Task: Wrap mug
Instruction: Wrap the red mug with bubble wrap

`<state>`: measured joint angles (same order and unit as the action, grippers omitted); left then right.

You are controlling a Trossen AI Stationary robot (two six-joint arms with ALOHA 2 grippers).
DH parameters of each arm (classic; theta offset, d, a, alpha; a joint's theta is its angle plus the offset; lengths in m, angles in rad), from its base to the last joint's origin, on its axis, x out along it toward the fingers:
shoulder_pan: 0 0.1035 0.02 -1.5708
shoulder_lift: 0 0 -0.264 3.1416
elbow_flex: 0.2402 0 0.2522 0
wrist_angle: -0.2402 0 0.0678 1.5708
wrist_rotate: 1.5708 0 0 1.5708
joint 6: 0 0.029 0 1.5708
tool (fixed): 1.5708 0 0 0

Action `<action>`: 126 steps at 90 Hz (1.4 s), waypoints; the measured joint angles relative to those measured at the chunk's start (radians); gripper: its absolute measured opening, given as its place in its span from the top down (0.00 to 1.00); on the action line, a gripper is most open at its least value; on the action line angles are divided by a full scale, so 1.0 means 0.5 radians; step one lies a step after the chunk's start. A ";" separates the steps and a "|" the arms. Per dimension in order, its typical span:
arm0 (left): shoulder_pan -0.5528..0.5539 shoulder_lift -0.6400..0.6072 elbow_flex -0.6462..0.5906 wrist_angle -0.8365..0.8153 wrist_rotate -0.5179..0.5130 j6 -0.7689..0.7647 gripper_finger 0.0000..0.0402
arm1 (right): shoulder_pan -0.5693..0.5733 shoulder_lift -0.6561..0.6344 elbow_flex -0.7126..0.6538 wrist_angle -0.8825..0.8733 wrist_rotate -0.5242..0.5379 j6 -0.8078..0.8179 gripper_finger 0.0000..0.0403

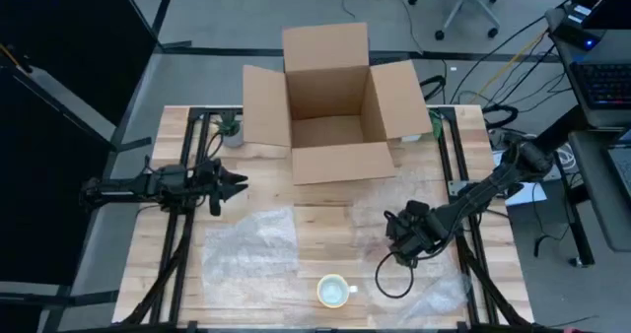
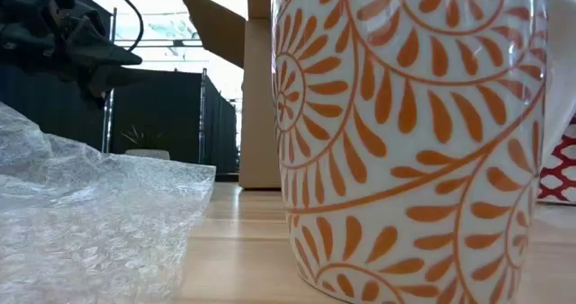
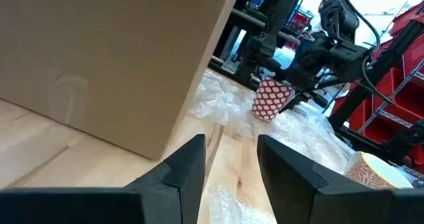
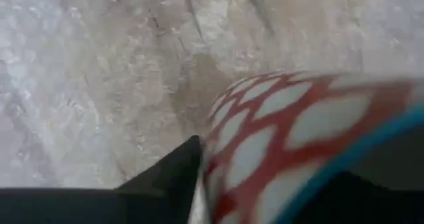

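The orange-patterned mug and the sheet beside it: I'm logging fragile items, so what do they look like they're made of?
The orange-patterned mug looks like glazed ceramic: smooth, slightly glossy white with painted swirls. The sheet looks like clear plastic bubble wrap, translucent and covered in small bubbles.

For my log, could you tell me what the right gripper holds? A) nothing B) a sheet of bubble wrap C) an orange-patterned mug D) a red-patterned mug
D: the right gripper is shut on the red-patterned mug, seen close in its own wrist view.
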<state>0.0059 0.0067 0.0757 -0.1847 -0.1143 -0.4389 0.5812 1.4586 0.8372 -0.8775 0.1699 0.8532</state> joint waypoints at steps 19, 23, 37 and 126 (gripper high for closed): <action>0.000 0.000 0.000 0.000 -0.002 0.000 0.68 | 0.001 0.000 -0.001 -0.008 -0.029 -0.021 0.98; 0.001 0.000 0.000 0.000 -0.003 0.000 0.68 | 0.000 0.000 -0.001 -0.007 -0.033 -0.021 0.97; 0.000 0.000 0.000 0.001 -0.003 0.000 0.68 | 0.000 0.002 0.053 -0.097 -0.060 -0.020 0.98; 0.001 0.000 0.000 0.002 -0.028 0.001 0.68 | 0.549 0.001 0.568 -0.593 -0.076 0.680 0.98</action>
<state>0.0063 0.0067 0.0757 -0.1837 -0.1284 -0.4385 0.8558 1.4590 1.1211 -1.1741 0.1319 1.1931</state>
